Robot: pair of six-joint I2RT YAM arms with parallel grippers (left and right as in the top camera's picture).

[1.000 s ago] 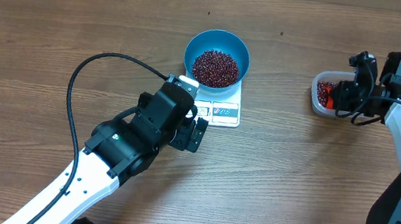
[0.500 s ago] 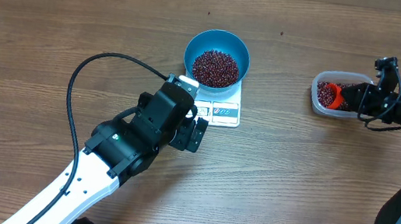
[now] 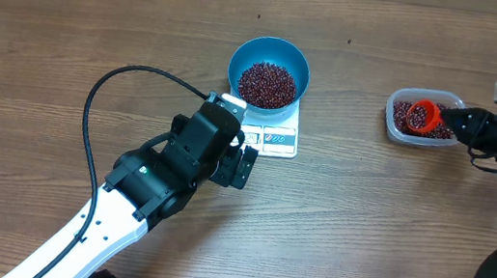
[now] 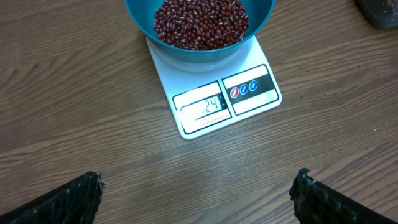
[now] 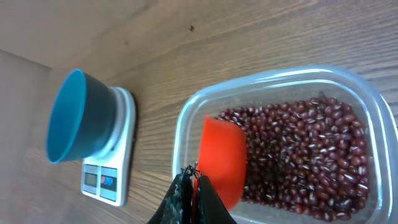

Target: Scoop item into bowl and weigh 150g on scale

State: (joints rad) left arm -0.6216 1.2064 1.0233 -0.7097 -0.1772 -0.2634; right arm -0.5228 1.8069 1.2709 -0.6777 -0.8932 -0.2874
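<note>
The step in hand, we judge, is 1 more scoop, and doing it well starts at the scale [image 4: 217, 102]: its display [image 4: 202, 107], whose digits we cannot read in full, should govern how much goes in. The bowl [image 4: 199, 55] on the scale's far half already carries a good heap of beans [image 4: 202, 22]. A part-filled load, carried level and tipped slowly over the bowl's middle, would let us creep up to 150 g without overshooting.

Just in front of the scale, the left gripper [image 4: 199, 199] hangs over the table [image 3: 49, 33], its 2 fingers spread wide and holding nothing. Well to the right of the scale, the right arm reaches out long. The right gripper [image 5: 193, 180] is pinched tight on the orange scoop [image 5: 222, 158], which dips into the end of the tub [image 5: 280, 79] nearest the scale.
</note>
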